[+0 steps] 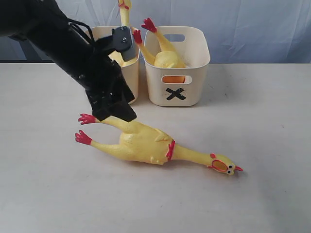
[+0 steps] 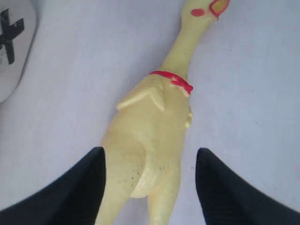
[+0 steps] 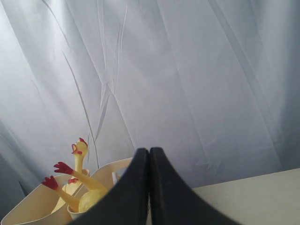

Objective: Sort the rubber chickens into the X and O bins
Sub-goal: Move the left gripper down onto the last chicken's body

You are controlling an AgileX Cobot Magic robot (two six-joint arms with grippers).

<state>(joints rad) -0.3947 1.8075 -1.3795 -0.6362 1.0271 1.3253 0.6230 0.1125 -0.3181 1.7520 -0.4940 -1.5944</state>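
One yellow rubber chicken (image 1: pixel 146 144) lies on its side on the table, head toward the front right. My left gripper (image 1: pixel 114 112) hangs over its leg end, open. In the left wrist view the black fingers (image 2: pixel 79 187) straddle the chicken's lower body (image 2: pixel 150 126), with a gap on one side. The X bin (image 1: pixel 159 80) holds a second chicken (image 1: pixel 167 57) with its feet up. A third chicken (image 1: pixel 125 14) stands head-up in the neighbouring cream bin (image 1: pixel 130 77), whose mark is hidden by my left arm. My right gripper (image 3: pixel 149 152) is shut and empty, raised, facing the curtain.
A pale curtain (image 3: pixel 187 70) hangs behind the table. Both bins (image 3: pixel 33 206) stand side by side at the back of the table. The left arm's black body covers most of the left bin in the exterior view.
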